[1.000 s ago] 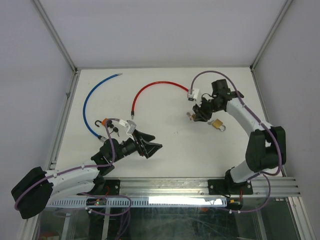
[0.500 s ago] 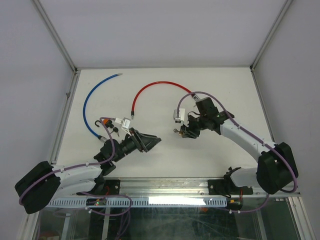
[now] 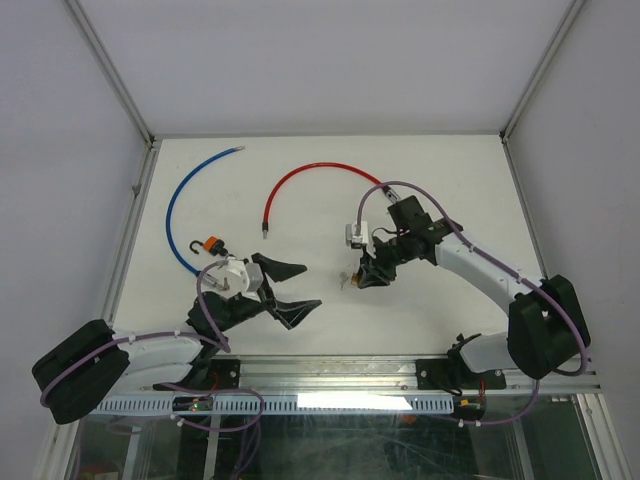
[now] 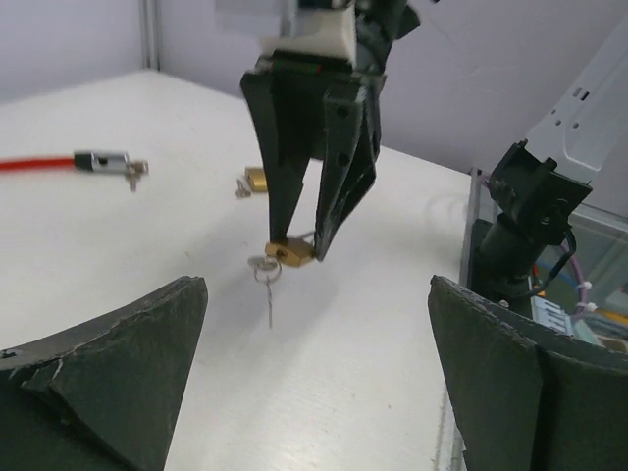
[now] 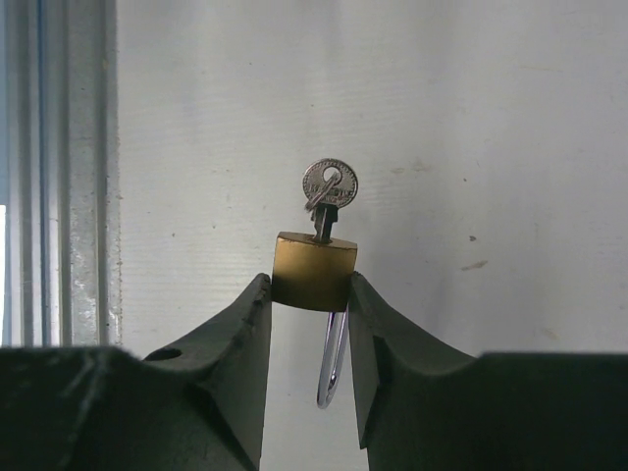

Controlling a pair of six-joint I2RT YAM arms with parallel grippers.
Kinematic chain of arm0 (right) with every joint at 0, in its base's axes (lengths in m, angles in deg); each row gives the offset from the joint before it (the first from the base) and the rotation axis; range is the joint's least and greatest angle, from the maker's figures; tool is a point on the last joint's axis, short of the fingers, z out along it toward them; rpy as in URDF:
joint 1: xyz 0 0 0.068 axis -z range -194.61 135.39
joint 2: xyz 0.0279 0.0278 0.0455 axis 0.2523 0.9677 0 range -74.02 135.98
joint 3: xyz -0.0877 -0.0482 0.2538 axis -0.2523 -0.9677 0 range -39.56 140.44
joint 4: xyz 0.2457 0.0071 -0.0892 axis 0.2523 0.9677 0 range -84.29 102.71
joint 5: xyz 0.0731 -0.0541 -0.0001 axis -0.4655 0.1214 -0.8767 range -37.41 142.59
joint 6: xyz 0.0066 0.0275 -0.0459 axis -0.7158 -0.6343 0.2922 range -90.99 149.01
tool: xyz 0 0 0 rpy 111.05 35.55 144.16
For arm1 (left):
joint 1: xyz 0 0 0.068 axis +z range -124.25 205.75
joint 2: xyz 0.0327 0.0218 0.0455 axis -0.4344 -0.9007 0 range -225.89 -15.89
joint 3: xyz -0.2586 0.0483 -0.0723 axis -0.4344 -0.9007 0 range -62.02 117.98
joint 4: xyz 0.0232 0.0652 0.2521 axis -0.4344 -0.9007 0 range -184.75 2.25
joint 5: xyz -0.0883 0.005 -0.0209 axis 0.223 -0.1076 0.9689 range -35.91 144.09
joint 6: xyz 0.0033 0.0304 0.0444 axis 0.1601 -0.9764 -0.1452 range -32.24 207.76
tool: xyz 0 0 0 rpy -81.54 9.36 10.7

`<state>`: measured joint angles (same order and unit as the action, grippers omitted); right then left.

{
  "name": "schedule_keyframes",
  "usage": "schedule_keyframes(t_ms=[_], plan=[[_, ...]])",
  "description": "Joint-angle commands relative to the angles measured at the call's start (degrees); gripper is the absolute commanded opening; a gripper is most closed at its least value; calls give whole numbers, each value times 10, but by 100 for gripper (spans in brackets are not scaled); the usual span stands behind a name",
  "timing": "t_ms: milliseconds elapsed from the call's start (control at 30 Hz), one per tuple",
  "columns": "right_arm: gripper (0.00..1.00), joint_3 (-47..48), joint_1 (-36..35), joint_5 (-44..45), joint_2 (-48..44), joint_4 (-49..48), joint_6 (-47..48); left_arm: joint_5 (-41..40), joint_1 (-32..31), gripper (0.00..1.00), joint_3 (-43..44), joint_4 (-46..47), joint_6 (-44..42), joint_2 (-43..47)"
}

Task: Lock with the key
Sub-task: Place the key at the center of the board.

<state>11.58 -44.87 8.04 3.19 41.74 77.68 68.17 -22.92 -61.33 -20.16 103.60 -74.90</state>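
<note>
Brass padlock [image 5: 313, 272], key [image 5: 328, 191] in it, is pinched in the right gripper [image 3: 368, 276], which has carried it from beside the red cable [image 3: 312, 176] toward the wide-open, empty left gripper [image 3: 287, 290], ready to turn the key.

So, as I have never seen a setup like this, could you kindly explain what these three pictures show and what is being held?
These are two robot arms bolted at the near edge of a white table. The wide picture looks down from above and behind them. The other two come from small cameras on each wrist.

The right end effector is shut on a small brass padlock, with a key sticking out of it; its shackle hangs between the fingers. The left wrist camera sees this from the side, held just above the table. The left end effector is open and holds nothing.

On the table lie a blue cable, a red cable, an orange lock and a second brass padlock.
</note>
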Motion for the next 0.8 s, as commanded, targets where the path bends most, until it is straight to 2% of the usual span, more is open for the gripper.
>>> schedule_keyframes(t_ms=[0,133,200,367,533,700,767], plan=[[0,44,-1,-81,21,37,20,48,-4,99,-5,106,-156,19],[0,63,-1,-112,50,83,37,108,-19,99,6,105,-272,4],[0,72,-1,-127,65,105,46,111,-38,99,9,89,-334,8],[0,99,-1,-153,108,159,73,58,-94,98,72,-128,-473,31],[0,111,-2,-162,124,182,82,15,-119,94,102,-176,-509,-5],[0,118,-2,-170,134,196,89,-24,-136,78,170,-255,-523,-65],[0,120,-2,-171,139,201,91,-34,-146,75,189,-280,-530,-85]])
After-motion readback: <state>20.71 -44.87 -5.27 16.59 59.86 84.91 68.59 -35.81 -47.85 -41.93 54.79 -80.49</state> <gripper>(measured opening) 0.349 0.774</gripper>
